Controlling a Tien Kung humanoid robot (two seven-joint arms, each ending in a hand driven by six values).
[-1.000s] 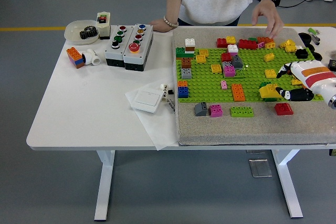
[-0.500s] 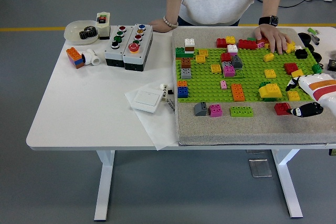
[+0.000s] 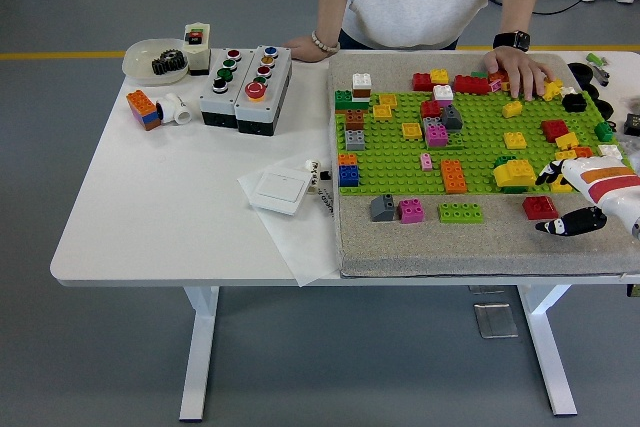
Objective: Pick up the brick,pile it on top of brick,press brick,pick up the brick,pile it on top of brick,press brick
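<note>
A baseplate (image 3: 480, 147) lies on a mat (image 3: 480, 242) covering the table's (image 3: 150, 207) right half, with bricks scattered on it. Left of the mat sit a switch (image 3: 276, 190), two button boxes (image 3: 247, 87) behind it, and a bowl (image 3: 150, 57) at the far left.

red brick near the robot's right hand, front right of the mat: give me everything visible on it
The red brick is a small studded block, plastic by its look, lying flat and stud side up on the grey mat, just off the green baseplate's front edge. Nothing is stacked on it. The right hand is right beside it; whether they touch is unclear.
</note>
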